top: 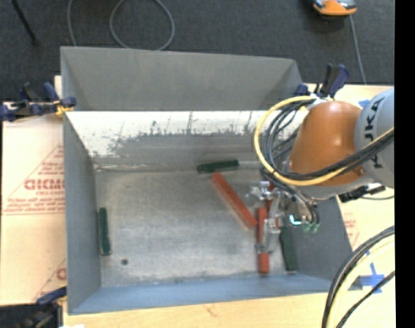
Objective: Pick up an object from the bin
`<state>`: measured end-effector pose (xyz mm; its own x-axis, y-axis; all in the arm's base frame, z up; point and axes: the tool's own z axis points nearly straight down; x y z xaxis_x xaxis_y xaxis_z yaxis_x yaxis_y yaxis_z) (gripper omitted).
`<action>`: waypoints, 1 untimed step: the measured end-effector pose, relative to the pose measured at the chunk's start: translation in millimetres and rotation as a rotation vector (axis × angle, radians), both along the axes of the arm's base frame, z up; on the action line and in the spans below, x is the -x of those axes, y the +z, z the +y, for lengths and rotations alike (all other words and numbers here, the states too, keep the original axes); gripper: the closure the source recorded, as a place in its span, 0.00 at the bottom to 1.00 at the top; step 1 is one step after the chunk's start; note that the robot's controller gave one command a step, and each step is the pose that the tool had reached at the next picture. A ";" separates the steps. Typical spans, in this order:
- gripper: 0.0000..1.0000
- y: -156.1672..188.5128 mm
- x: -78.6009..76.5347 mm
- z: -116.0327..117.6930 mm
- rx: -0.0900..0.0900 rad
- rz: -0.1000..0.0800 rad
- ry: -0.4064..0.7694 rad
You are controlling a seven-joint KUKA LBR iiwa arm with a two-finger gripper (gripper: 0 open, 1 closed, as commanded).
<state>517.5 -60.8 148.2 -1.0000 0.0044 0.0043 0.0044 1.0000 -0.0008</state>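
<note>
Gripper (264, 207) is down inside the bin (173, 80), over the floor's right-front part, near the right wall. Arm (379, 125) comes in from the view's right. Its orange cover (323, 145) and a bundle of cables (265, 139) (yellow, black, grey) loop above the gripper and hide part of it. Can't tell whether the gripper is spread or pressed together, since the metal parts blur into the things below. Nothing is clearly pinched in it.

Right under the gripper two red sticks meet:
- slanted red stick (228, 193): runs from mid-floor, nr the back, down and right to the gripper. Its lower end goes under the gripper.
- straight red stick (263, 255): runs from under the gripper toward the front wall. Its far end is close to the front edge of the floor.

Whether the two touch each other is hidden by the gripper.

Others on the floor:
- right green stick (288, 251): just beside the straight red stick, btw it and the right wall, approx parallel to it.
- back green stick (218, 165): lies crosswise at the foot of the back wall, just above the slanted red stick's upper end.
- left green stick (104, 231): alone by the left wall, well apart from the rest, lying front-to-back.

A small dark speck (124, 262) sits nr the left green stick.
</note>
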 end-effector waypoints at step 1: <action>0.00 -77.3 2.9 -26.5 0.000 -0.005 -0.354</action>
